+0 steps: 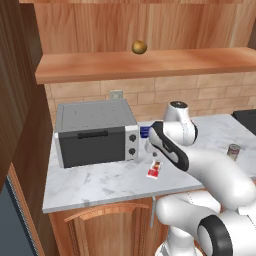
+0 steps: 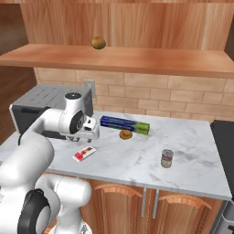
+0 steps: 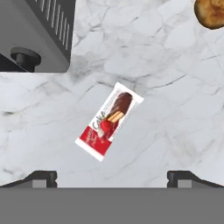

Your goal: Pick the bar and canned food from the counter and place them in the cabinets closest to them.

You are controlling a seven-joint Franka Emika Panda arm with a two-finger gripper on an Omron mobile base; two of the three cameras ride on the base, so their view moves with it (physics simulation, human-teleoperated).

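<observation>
The bar [image 3: 109, 120], a red and white packet, lies flat and slanted on the marble counter [image 2: 132, 160], near its front edge [image 1: 154, 170] [image 2: 84, 153]. My gripper [image 3: 113, 177] hangs open a little above it, pointing down, with the bar ahead of the gap between both fingertips [image 3: 43, 177]. Seen from the base, the gripper [image 2: 89, 135] [image 1: 151, 150] hovers just behind the bar. The canned food [image 2: 167, 158] [image 1: 233, 151] stands upright further right on the counter. The open wooden cabinet shelf [image 2: 114, 57] runs above.
A grey toaster oven [image 1: 95, 132] [image 3: 35, 30] stands left of the bar. A long blue-and-green box [image 2: 124, 124] and a round brown pastry [image 2: 125, 134] [image 3: 210, 12] lie behind. A brown-yellow ball [image 1: 139, 47] rests on the shelf. The black stovetop [image 2: 226, 137] borders the counter's right.
</observation>
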